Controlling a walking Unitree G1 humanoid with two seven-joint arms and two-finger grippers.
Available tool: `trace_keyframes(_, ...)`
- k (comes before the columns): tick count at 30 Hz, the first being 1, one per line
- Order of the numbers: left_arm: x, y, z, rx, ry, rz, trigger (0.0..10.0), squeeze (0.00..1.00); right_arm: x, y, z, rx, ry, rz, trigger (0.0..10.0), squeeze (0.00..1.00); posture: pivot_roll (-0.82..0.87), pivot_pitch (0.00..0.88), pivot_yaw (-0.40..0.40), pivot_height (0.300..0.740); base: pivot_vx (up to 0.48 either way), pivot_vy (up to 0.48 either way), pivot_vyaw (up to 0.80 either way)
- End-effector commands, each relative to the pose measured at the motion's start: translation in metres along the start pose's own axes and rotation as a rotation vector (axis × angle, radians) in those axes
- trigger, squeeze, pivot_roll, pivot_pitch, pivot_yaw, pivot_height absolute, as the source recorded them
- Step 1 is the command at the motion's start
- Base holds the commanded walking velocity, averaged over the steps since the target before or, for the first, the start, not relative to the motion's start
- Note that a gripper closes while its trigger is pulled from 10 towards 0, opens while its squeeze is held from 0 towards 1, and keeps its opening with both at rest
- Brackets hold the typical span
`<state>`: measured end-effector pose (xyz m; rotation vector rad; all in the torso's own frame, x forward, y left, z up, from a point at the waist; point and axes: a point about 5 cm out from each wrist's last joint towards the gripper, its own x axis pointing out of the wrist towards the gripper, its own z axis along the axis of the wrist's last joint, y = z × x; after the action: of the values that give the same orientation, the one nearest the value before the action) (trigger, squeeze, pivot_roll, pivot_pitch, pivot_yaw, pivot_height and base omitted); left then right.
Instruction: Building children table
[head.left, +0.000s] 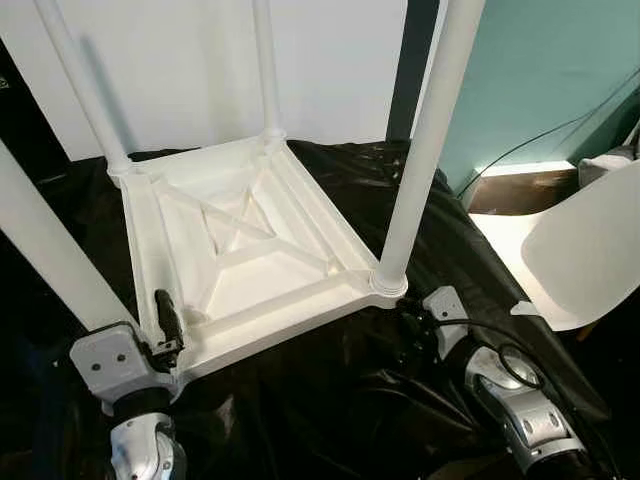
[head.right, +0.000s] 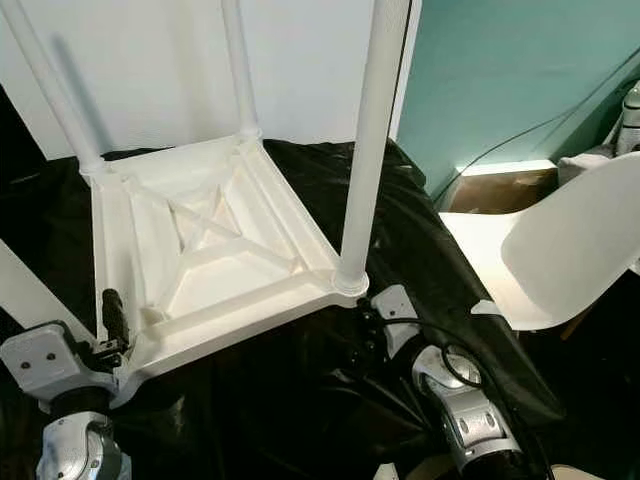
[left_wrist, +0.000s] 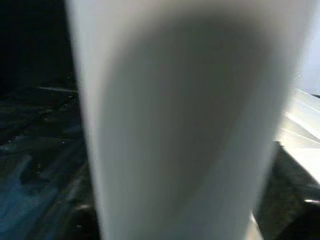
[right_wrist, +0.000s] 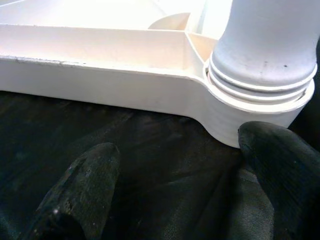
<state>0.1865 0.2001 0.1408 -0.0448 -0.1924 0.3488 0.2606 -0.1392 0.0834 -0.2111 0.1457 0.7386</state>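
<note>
A white children's table (head.left: 250, 240) lies upside down on a black plastic sheet (head.left: 330, 400), with its four white legs pointing up. My left gripper (head.left: 150, 335) is at the near-left corner, shut around the base of the near-left leg (head.left: 50, 250). One black finger (head.left: 168, 315) lies inside the frame, and the leg (left_wrist: 180, 125) looms close in the left wrist view. My right gripper (right_wrist: 175, 150) rests open on the sheet by the near-right corner. One fingertip (right_wrist: 280, 155) touches the socket (right_wrist: 250, 115) of the near-right leg (head.left: 420, 150).
A white chair shell (head.left: 590, 250) stands close on the right, over a pale floor patch. A teal wall (head.left: 540, 70) with a dark cable is behind it. A white wall (head.left: 180, 60) backs the table's far side.
</note>
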Motion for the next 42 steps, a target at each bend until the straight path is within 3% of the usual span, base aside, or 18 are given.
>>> trace_keyframes(1,0.002,-0.013,-0.005,-0.065,0.03,-0.013,10.0,0.2,0.005,0.003,0.011,-0.037,-0.046,0.022,10.0,0.0,0.2,0.0,-0.007,0.74,0.0,0.0,0.0)
trace_keyframes(2,0.001,-0.016,-0.007,-0.062,0.045,-0.036,10.0,0.2,0.005,0.004,0.012,-0.045,-0.048,0.024,10.0,0.0,0.2,0.0,-0.004,0.74,0.0,0.0,0.0)
trace_keyframes(3,-0.001,-0.02,-0.01,-0.056,0.064,-0.074,10.0,0.06,0.006,0.005,0.014,-0.07,-0.051,0.027,10.0,0.0,0.2,0.0,-0.002,0.74,0.0,0.0,0.0)
trace_keyframes(4,-0.001,-0.02,-0.01,-0.056,0.064,-0.074,10.0,0.06,0.006,0.005,0.014,-0.07,-0.051,0.027,10.0,0.0,0.2,0.0,-0.002,0.74,0.0,0.0,0.0)
trace_keyframes(5,-0.002,-0.027,-0.014,-0.038,0.092,-0.133,10.0,0.0,0.007,0.009,0.016,-0.142,-0.054,0.04,10.0,0.0,0.2,0.0,0.001,0.74,0.0,0.0,0.0)
trace_keyframes(7,0.0,-0.029,-0.016,-0.014,0.097,-0.172,10.0,0.0,0.009,0.01,0.021,-0.197,-0.066,0.047,10.0,0.0,0.2,0.0,0.002,0.74,0.0,0.0,0.0)
trace_keyframes(15,0.012,-0.026,-0.012,0.06,0.068,-0.254,10.0,0.0,0.013,0.01,0.03,-0.218,-0.097,0.044,10.0,0.0,0.2,0.0,0.002,0.74,0.0,0.0,0.0)
trace_keyframes(33,0.035,-0.015,-0.003,0.113,0.021,-0.263,10.0,0.0,0.014,0.01,0.027,-0.324,-0.085,0.065,10.0,0.0,0.19,0.0,-0.004,0.74,0.0,0.0,0.0)
trace_keyframes(38,0.028,-0.031,-0.024,0.107,0.115,-0.313,10.0,0.0,0.016,0.01,0.027,-0.335,-0.085,0.064,10.0,0.0,0.18,0.0,-0.005,0.74,0.0,0.0,0.0)
trace_keyframes(42,0.035,-0.042,-0.031,0.083,0.132,-0.301,10.0,0.0,0.017,0.012,0.026,-0.341,-0.084,0.066,10.0,0.0,0.18,0.0,-0.007,0.74,0.0,0.0,0.0)
